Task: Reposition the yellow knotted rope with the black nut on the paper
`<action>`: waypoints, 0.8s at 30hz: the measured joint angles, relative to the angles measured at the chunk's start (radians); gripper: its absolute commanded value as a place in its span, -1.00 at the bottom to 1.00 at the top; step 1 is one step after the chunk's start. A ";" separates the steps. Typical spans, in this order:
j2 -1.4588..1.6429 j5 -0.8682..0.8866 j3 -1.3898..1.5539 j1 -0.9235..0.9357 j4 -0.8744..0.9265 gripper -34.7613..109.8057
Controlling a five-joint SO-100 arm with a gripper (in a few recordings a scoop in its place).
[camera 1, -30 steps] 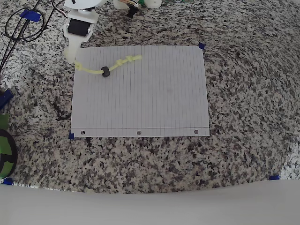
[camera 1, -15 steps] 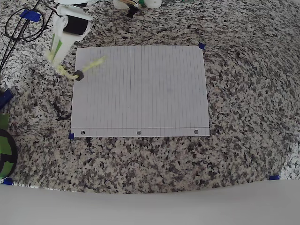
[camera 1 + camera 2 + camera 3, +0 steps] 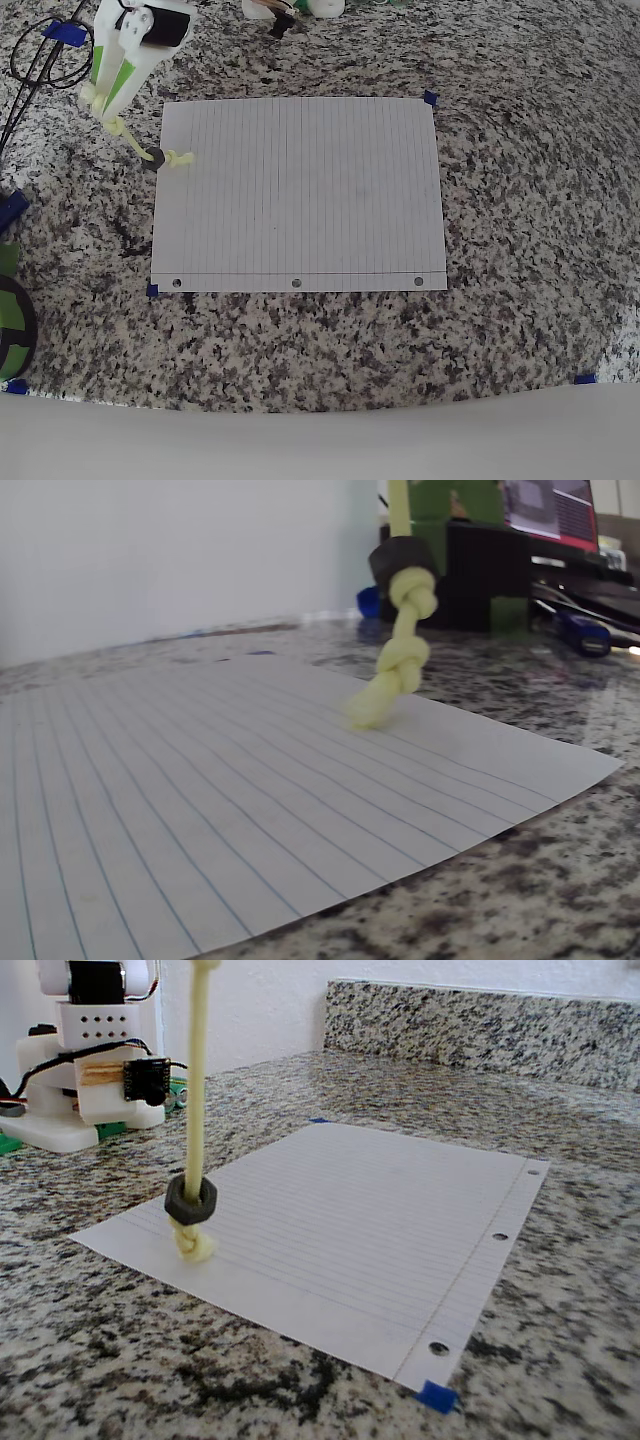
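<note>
Now yellow knotted rope (image 3: 197, 1090) lifted upright, black nut (image 3: 191, 1200) slid down (against end knot)

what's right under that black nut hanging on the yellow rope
Directly below the small black ring-shaped nut sits the thin yellow rope's end knot, its tip at the white lined paper's edge; contact is unclear.

A home kitchen, judging by the speckled granite countertop (image 3: 560, 1150) and matching backsplash (image 3: 480, 1020) below a white wall.

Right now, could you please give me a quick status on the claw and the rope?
Claw shut on yellow rope, lifted. Rope hangs vertical; black nut rests on bottom knot. Knot at the paper's edge. Nothing in the way.
</note>
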 measured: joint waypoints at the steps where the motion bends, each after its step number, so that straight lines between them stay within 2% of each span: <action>1: 0.009 0.021 -0.008 -0.012 0.006 -0.52; 15: 0.118 0.106 -0.100 -0.144 0.133 -0.52; 24: 0.132 0.420 -0.100 -0.184 0.161 -0.52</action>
